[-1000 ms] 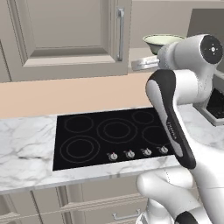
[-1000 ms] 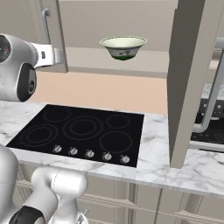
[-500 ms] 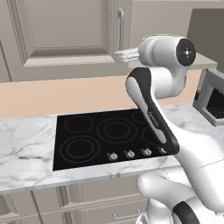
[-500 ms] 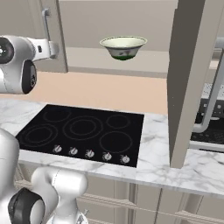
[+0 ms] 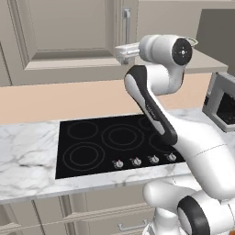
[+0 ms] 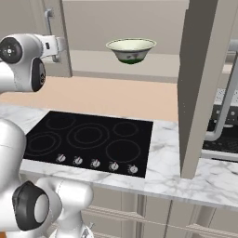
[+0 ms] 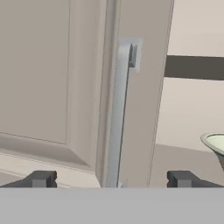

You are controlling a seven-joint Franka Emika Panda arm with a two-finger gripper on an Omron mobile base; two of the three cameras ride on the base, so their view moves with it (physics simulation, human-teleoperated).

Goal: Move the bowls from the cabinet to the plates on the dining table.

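Note:
A cream-green bowl [image 6: 131, 49] with a dark green band stands upright on the shelf of the cabinet [image 6: 93, 60], whose right door hangs open. In the hand view the bowl's rim [image 7: 214, 143] shows at the right edge. My gripper [image 7: 110, 179] is open with nothing held, its fingertips [image 7: 40, 178] straddling the line of the vertical metal handle [image 7: 120, 113] on the closed left door [image 7: 43, 78]. From the base views the gripper [image 5: 120, 53] [image 6: 56, 51] hovers at the handle [image 5: 126, 20], left of the bowl. The plates and the dining table are out of view.
Below the cabinet lies a black cooktop [image 5: 110, 142] set in a marble counter [image 5: 27, 156]. The open cabinet door [image 6: 204, 83] juts forward at the right. A coffee machine sits at the counter's right end. Drawers [image 6: 153, 218] run under the counter.
The arm has swung left, carrying the hand from in front of the bowl's shelf to the closed left door's handle. The jaws stayed open. The bowl has not moved.

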